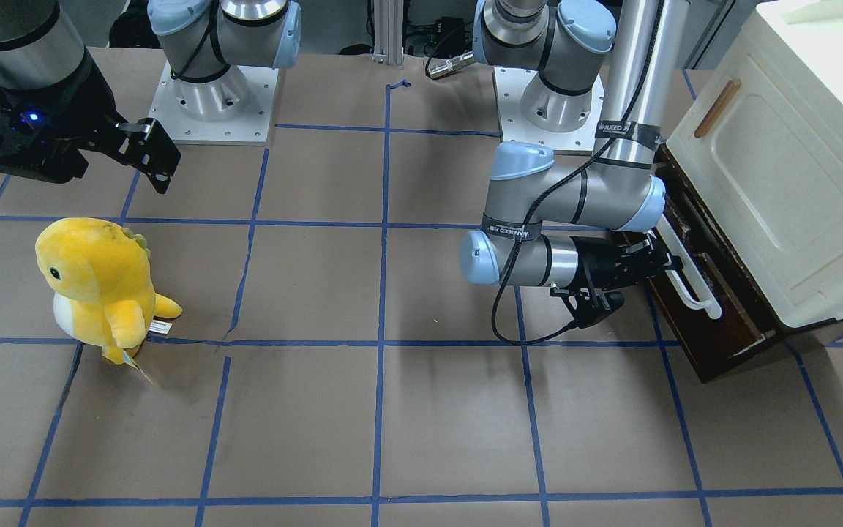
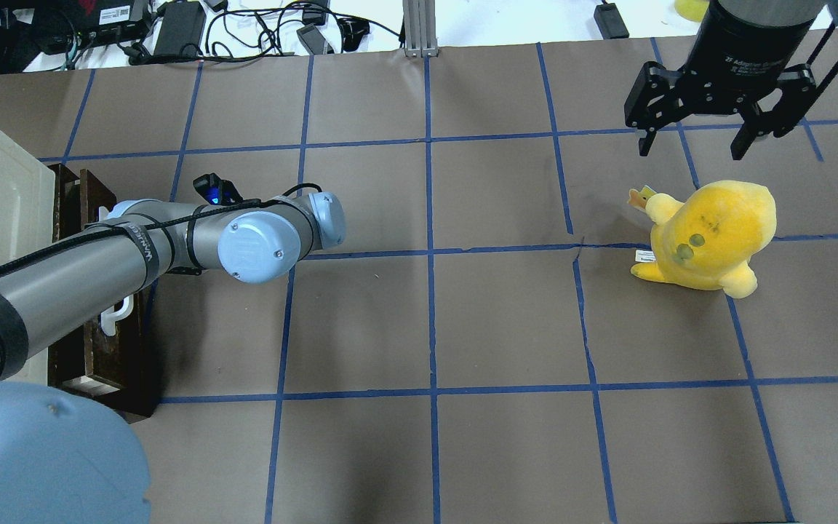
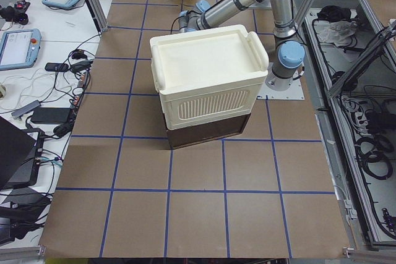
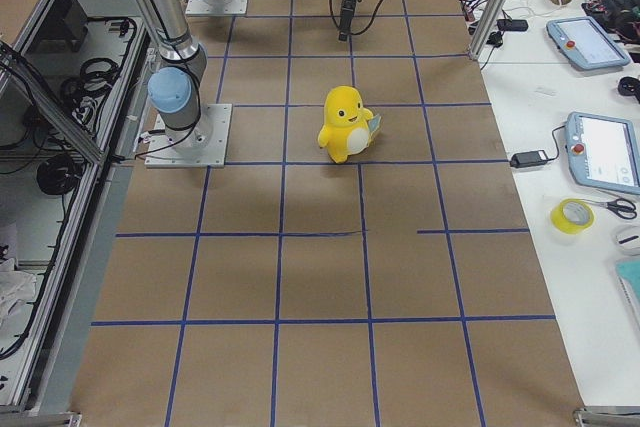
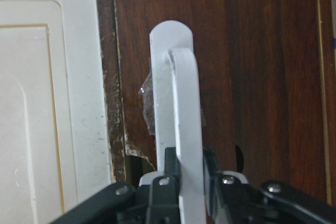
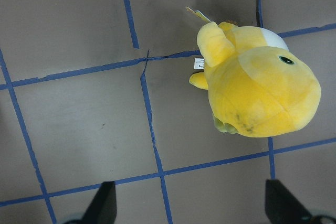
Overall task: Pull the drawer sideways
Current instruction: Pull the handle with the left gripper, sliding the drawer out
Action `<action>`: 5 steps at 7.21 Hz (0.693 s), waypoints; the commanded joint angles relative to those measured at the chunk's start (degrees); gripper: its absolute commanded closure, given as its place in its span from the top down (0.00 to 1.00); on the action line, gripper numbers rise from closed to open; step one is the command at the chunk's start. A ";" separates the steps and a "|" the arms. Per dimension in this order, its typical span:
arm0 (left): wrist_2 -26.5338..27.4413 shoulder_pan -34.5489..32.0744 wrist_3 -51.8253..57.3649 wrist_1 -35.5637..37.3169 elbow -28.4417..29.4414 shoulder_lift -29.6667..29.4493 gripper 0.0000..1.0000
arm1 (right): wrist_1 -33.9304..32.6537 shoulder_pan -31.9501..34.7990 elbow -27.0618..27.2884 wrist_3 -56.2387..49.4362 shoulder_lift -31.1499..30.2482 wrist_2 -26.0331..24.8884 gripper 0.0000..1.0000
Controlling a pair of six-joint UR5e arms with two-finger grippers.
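Note:
The drawer (image 1: 696, 333) has a dark brown wooden front and a long white bar handle (image 1: 694, 284). It sits under the cream cabinet, and its front seems to stand a little out from the cabinet body (image 2: 102, 218). My left gripper (image 1: 667, 260) is shut on the handle. The left wrist view shows the handle (image 5: 181, 119) clamped between the two black fingers (image 5: 157, 187) against the brown front (image 5: 262, 77). My right gripper (image 2: 691, 149) is open and empty, hovering above the table far from the drawer.
The cream cabinet (image 1: 795, 183), with a door and a small wooden handle (image 1: 717, 108), stands over the drawer. A yellow plush toy (image 1: 99, 285) stands under the right gripper and also shows in the right wrist view (image 6: 257, 93). Brown paper with blue tape lines covers the table (image 1: 392, 410).

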 commanded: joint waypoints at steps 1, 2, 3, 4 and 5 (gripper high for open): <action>-0.02 -0.06 0.61 0.57 0.53 -0.29 0.17 | 0.00 0.00 0.00 0.00 0.00 0.00 1.00; 0.07 -0.06 0.62 0.58 0.62 -0.55 0.17 | 0.00 0.00 0.00 0.00 0.00 0.00 1.00; 0.07 -0.06 0.62 0.84 0.71 -0.82 0.17 | 0.00 0.00 0.00 0.00 0.00 0.00 1.00; -0.54 -0.15 1.23 1.28 1.58 -0.91 0.17 | 0.00 -0.09 0.00 0.00 0.00 0.00 1.00; -1.68 -0.24 1.49 1.28 1.77 -1.17 0.17 | 0.00 0.00 0.00 0.00 0.00 0.00 1.00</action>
